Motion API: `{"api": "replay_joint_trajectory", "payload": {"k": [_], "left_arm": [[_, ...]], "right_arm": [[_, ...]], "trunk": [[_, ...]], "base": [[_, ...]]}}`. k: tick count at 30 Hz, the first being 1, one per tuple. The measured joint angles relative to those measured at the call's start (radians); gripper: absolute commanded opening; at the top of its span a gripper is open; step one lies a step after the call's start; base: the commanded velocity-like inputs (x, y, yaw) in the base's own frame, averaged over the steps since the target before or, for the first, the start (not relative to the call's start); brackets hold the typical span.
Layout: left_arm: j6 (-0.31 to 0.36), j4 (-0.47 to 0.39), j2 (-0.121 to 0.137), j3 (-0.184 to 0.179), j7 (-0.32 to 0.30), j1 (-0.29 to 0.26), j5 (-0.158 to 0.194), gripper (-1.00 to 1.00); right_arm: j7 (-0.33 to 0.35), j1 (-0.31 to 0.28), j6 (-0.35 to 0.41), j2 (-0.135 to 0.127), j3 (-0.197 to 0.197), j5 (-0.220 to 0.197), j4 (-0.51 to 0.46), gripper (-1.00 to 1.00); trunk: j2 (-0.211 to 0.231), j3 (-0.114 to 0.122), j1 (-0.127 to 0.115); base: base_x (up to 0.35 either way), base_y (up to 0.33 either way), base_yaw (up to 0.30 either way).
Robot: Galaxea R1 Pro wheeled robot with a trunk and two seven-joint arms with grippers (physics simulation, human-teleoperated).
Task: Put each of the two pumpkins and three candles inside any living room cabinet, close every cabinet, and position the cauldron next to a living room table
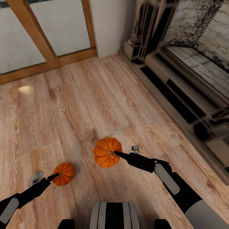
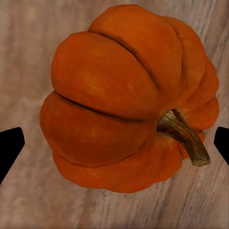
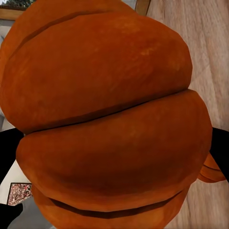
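Two orange ribbed pumpkins are over the wood floor in front of me. The smaller-looking pumpkin (image 1: 64, 173) sits at the tip of my left gripper (image 1: 54, 176). In the left wrist view this pumpkin (image 2: 129, 100), with its brown stem, lies between the two black fingertips (image 2: 10, 148), which stand at its sides. The larger-looking pumpkin (image 1: 106, 152) is at the tip of my right gripper (image 1: 116, 154). Up close, that pumpkin (image 3: 109, 119) presses between the right gripper's dark fingers (image 3: 7, 152). The cabinet, candles and cauldron are out of view.
A wood-framed glass door (image 1: 47, 35) stands at the back left beside a white wall (image 1: 111, 25). Along the right runs a dark ornate fireplace surround (image 1: 178, 79) with a raised ledge. My base (image 1: 114, 216) is at the near edge.
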Motion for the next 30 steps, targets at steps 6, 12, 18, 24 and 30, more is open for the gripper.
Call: {"api": "replay_joint_trajectory", "payload": {"k": [6, 12, 18, 24, 30], "left_arm": [[-0.001, 0.001, 0.000, 0.000, 0.001, 0.000, 0.015, 1.00], [-0.001, 0.001, 0.000, 0.000, 0.003, 0.000, 0.029, 1.00], [-0.002, 0.001, 0.000, 0.000, 0.003, 0.000, 0.031, 1.00], [-0.002, 0.001, 0.000, 0.000, 0.003, 0.000, 0.031, 1.00], [-0.002, 0.001, 0.001, 0.000, 0.003, 0.000, 0.031, 1.00]], "right_arm": [[0.000, 0.000, 0.000, 0.000, 0.000, 0.000, 0.000, -1.00], [0.000, 0.000, 0.000, 0.000, 0.000, 0.001, 0.000, -1.00], [0.000, 0.000, 0.000, 0.000, 0.001, 0.000, 0.000, -1.00], [0.000, 0.000, -0.001, 0.000, 0.001, 0.002, 0.000, -1.00], [-0.001, 0.000, 0.000, 0.000, 0.002, 0.000, 0.000, -1.00]], "trunk": [[0.000, 0.000, 0.000], [-0.001, -0.015, 0.002], [-0.001, -0.015, 0.002], [-0.002, -0.027, 0.003], [-0.002, -0.031, 0.004]], "base": [[0.000, 0.000, 0.000], [0.000, 0.000, 0.000], [0.000, 0.000, 0.000], [0.000, 0.000, 0.000], [0.000, 0.000, 0.000]]}}
